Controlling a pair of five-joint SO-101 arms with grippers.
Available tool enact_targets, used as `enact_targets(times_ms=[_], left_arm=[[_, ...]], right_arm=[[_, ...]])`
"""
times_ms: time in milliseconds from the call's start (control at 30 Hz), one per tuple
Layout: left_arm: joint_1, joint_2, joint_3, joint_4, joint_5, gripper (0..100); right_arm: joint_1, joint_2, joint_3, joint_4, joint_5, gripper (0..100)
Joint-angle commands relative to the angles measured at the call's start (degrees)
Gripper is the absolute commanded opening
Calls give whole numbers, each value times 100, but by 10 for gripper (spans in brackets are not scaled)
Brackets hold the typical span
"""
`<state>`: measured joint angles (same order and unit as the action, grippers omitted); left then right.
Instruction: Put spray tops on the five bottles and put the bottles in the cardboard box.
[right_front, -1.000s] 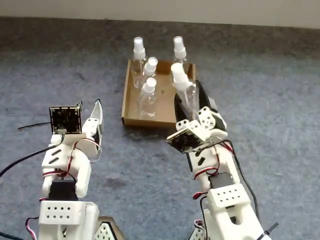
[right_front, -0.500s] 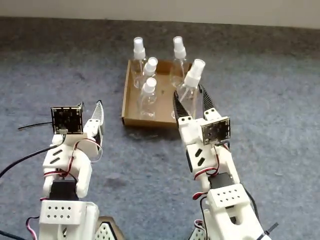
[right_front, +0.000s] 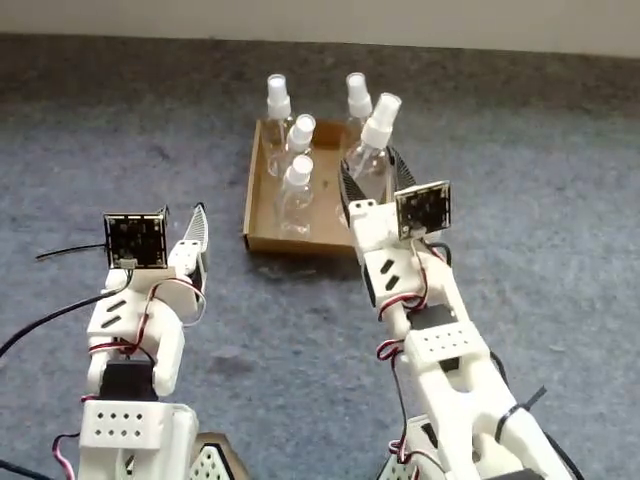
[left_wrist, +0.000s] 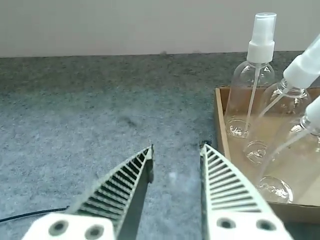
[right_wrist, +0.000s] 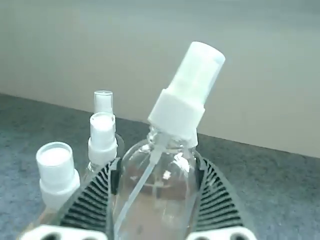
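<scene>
Gripping fifth bottle, right end effector, four bottles in cardboard box, left end effector apart.

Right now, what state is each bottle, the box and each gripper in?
Held bottle: spray top on, tilted, clamped over the box's right side.
Other four bottles: spray tops on, standing inside the box.
Cardboard box: open, on the carpet.
Right gripper: shut on the held bottle.
Left gripper: open, empty, above the carpet.
</scene>
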<state>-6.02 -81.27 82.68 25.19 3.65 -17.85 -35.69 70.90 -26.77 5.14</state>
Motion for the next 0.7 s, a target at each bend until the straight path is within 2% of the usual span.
enact_targets(times_ms=[0, 133, 300, 400, 533, 667], left_arm=[[75, -75, -48, -149, 0, 147], [75, -66, -48, -149, 0, 147], [75, -66, -48, -149, 0, 147], [75, -66, -48, -149, 0, 147], [75, -66, -48, -149, 0, 147], [75, -66, -48, -149, 0, 147]], right_arm=[[75, 295, -356, -804, -44, 4], [75, 998, -347, -2009, -35, 4], [75, 1974, -365, -3046, -26, 4], [75, 2404, -391, -3345, 26, 4], [75, 2862, -391, -3767, 554, 4], [75, 3152, -382, -3987, 615, 4]])
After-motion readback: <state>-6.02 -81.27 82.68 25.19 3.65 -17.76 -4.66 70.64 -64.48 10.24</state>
